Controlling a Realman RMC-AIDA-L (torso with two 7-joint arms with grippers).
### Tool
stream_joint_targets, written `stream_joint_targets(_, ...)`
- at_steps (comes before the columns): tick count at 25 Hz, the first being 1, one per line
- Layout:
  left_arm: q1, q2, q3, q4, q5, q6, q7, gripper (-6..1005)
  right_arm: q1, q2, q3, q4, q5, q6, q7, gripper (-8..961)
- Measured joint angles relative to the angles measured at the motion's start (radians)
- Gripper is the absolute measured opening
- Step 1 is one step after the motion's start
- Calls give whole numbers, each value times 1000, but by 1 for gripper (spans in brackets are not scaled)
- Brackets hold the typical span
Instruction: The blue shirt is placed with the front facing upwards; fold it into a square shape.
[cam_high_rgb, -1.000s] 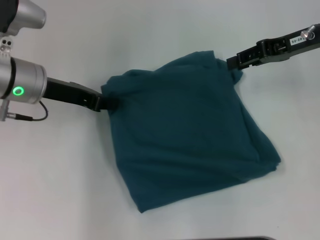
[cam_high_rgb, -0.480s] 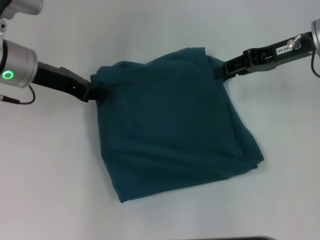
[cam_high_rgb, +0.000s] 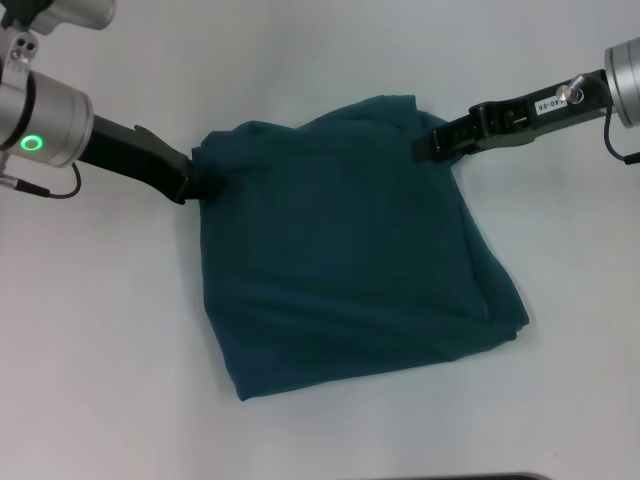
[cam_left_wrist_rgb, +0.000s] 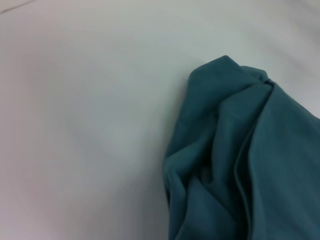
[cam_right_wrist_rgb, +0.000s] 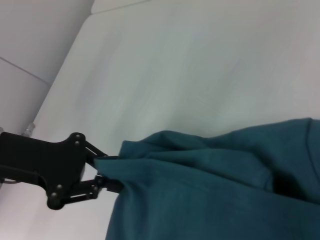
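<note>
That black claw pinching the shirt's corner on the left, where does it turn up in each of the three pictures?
Head view: left gripper at the blue shirt's far left corner.
Left wrist view: not in it; only the bunched corner.
Right wrist view: low, at the picture's left edge.
Shared landmark: that pinched corner.

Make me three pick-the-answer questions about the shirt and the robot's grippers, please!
1. Where is the left gripper?
A. at the shirt's far left corner
B. at its near edge
C. away from it

2. What colour is the shirt?
A. red
B. dark teal-blue
C. yellow

3. How does the shirt lie?
A. spread flat, sleeves out
B. folded into a rough square
C. rolled into a ball

Answers: 1 A, it pinches that corner, while the right gripper is part open over the far right corner. 2 B, plain in every view. 3 B, doubled layers show at its edges.
</note>
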Motion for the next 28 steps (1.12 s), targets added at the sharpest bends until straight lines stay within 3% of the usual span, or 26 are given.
stream_joint_targets(2, 1, -10, -2, -13, 14, -11, 0, 97, 3, 0, 0, 0, 0, 2, 0, 421)
stream_joint_targets(9, 19, -37, -5, -83, 61, -21, -3, 240, 8, 0, -7, 0, 0, 16, -2, 421)
stream_joint_targets(13, 34, -37, -34, -117, 70, -15, -12, 330, 9, 0, -8, 0, -1, 25, -3, 420)
stream_joint_targets(19, 67, -32, -153, -194, 70, 46, -13, 466, 22, 0, -11, 0, -8, 37, -2, 420)
stream_joint_targets(21, 70, -30, -183, -193, 67, 68, -13, 564, 27, -2, -13, 0, -16, 47, 4, 420)
stream_joint_targets(24, 78, -37, -226, -185, 65, 106, -12, 711, 37, -19, -14, -1, -20, 51, 23, 420)
stream_joint_targets(28, 98, -65, -251, -194, 56, 149, -8, 810, 64, -52, -13, -11, -20, 11, 79, 420)
